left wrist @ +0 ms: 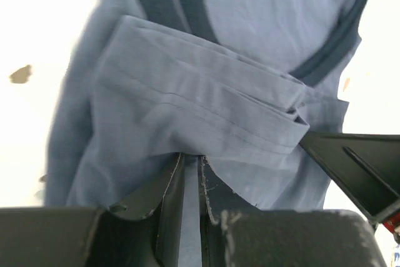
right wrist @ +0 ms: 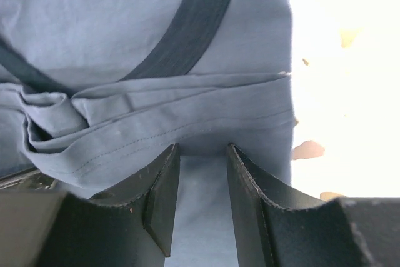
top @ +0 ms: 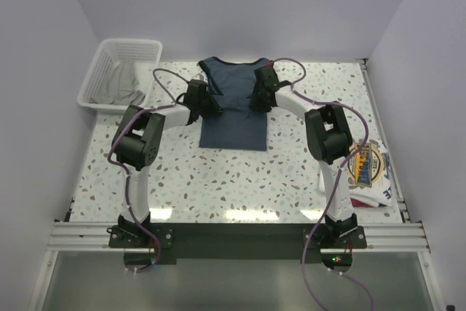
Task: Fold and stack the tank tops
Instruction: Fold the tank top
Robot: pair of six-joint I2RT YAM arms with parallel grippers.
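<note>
Between my two tools, the slate-blue cloth tank top with darker navy trim (top: 234, 118) lay spread on the speckled white desk (top: 218, 180), with one tool at each of its side edges, about level with the armholes. Just ahead of the left tool (left wrist: 190, 157), a stitched band of the blue cloth was doubled over and bunched across the fingertips. Its jaws stood very narrow with a strip of that cloth between them, so I read it as pinching the top's edge. Ahead of the right tool (right wrist: 203, 148), the same doubled band ran across. Those jaws stood partly apart astride the cloth, and I could not tell whether they had hold of it or only rested on it.

Well behind the right tool and out to its right, the white cloth tank top with a blue-and-orange round graphic (top: 368, 172) lay folded at the desk's edge, beside that arm. Far out to the left of the left tool sat the white plastic mesh basket (top: 131, 43), with some grey cloth (top: 124, 81) in it.

I judged the work well under way. The blue top was only at its first fold and mostly flat. The white top was already folded and well apart from it, and a stack already existed there.
</note>
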